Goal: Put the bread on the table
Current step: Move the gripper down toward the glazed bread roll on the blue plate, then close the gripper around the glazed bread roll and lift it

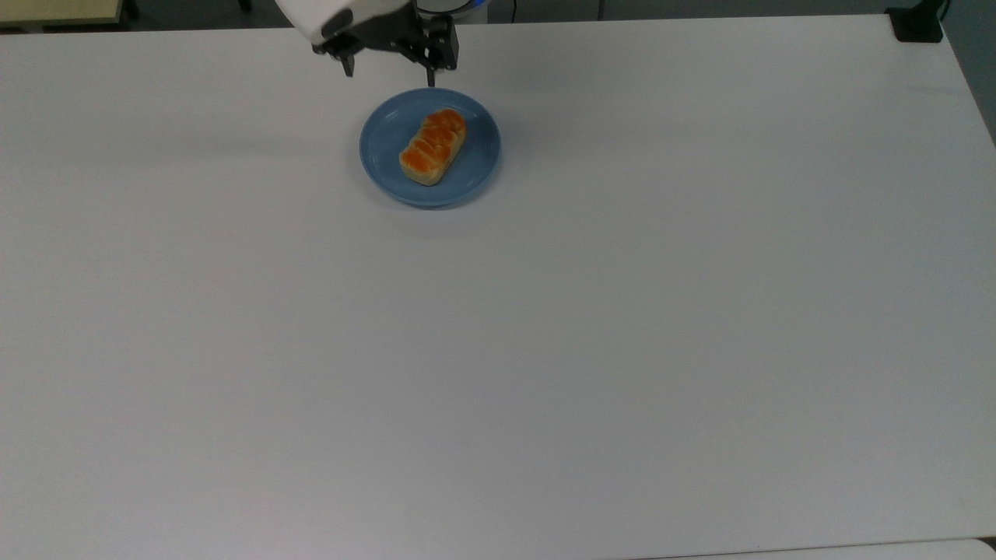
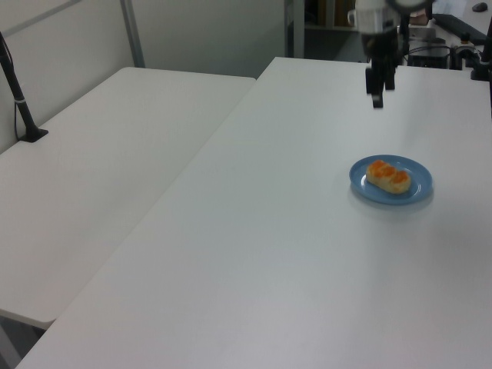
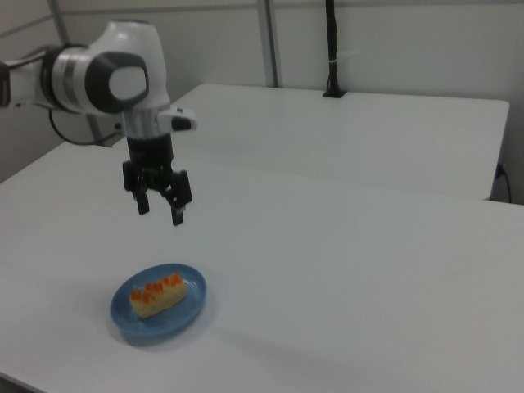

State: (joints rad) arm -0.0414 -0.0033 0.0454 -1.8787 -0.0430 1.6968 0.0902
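The bread (image 1: 433,146), an oblong loaf with a glossy orange-brown top, lies on the round blue plate (image 1: 381,148) near the top view's upper edge of the white table (image 1: 545,311). My gripper (image 1: 389,75) hangs in the air just beyond the plate, open, with nothing between its fingers. In the right view the gripper (image 3: 160,214) is well above the bread (image 3: 157,295) and the plate (image 3: 182,319), fingers pointing down. In the left view the gripper (image 2: 377,98) hovers behind the plate (image 2: 419,188) and the bread (image 2: 389,175).
A second white table (image 2: 92,169) adjoins on the left view's left, with a black post (image 2: 19,100) clamped to it. A black clamp (image 1: 918,23) sits on the table's corner at the top view's upper right. Wide bare tabletop surrounds the plate.
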